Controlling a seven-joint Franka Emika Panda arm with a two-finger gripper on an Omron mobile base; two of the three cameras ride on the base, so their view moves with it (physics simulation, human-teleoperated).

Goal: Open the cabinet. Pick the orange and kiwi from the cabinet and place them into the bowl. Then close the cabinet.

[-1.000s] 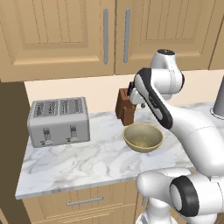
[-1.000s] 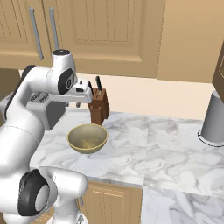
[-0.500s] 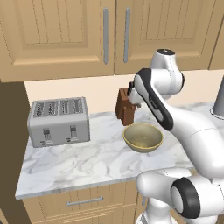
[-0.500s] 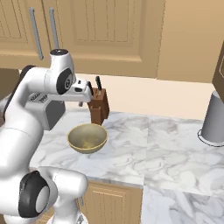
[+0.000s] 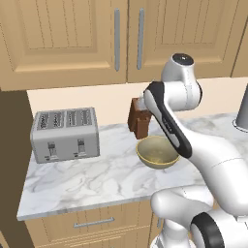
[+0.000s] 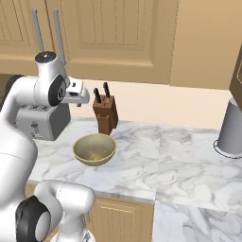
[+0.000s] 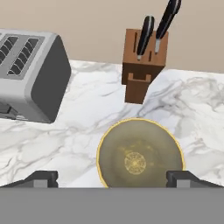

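Pincer (image 7: 111,178) spread wide, its two small dark fingertips (image 7: 41,178) far apart at the bottom of the hand view, nothing between them and nothing touched. It hangs above the wide shallow tan-beige bowl (image 7: 139,158), whose yellowish speckled inside holds no fruit. The bowl (image 5: 157,152) sits on the white marble counter (image 5: 97,174), just in front of the brown wooden knife block (image 5: 140,121) with black-handled knives, which stands against the beige back wall. To the left of the bowl, apart from it, stands the grey four-slot toaster (image 5: 65,134).

Above the counter, the light-wood wall cabinet with two panelled doors (image 5: 116,38) is shut, its two vertical grey bar handles side by side at the seam where the doors meet. The orange and kiwi cannot be seen with the doors closed. From the right base view the bowl (image 6: 94,149) lies just beside the knife block (image 6: 106,115), and a grey cylindrical container (image 6: 231,127) stands well apart at the counter's far right
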